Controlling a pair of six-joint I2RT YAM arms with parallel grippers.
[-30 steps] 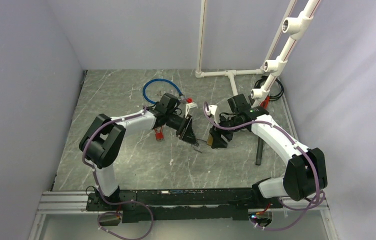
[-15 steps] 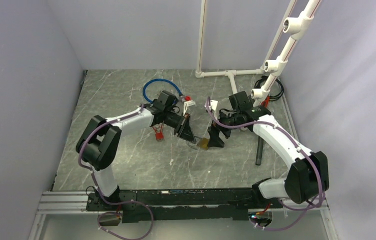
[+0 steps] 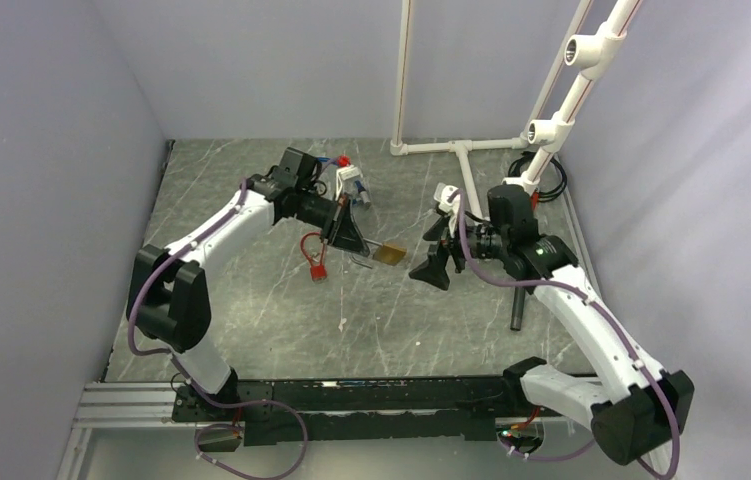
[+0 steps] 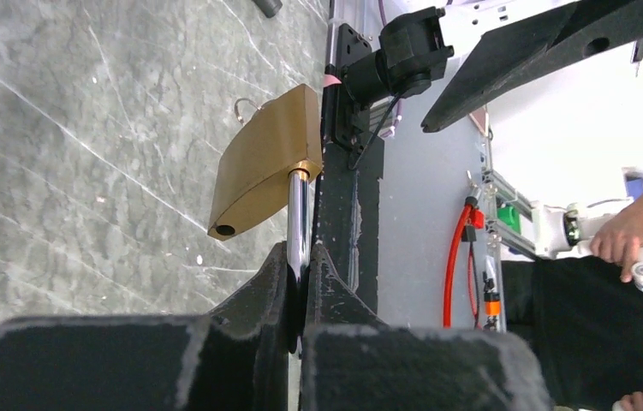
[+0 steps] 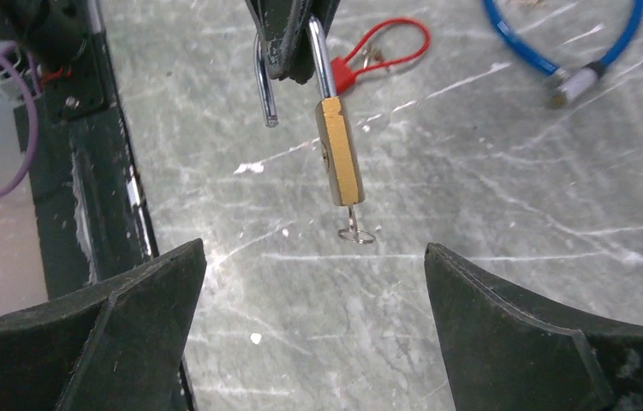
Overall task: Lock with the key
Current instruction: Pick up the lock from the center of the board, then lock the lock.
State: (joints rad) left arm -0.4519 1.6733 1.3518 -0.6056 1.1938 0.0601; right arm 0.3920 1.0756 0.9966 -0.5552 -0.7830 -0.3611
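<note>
Your left gripper (image 4: 300,257) is clenched on the steel shackle (image 4: 297,214) of the brass padlock (image 5: 341,163), and the shackle's other leg is out of the body. The key (image 5: 354,224) sticks out of the padlock's end opposite the shackle, with a small wire ring on it. Your right gripper (image 5: 314,248) is spread wide, facing the key without touching it.
</note>
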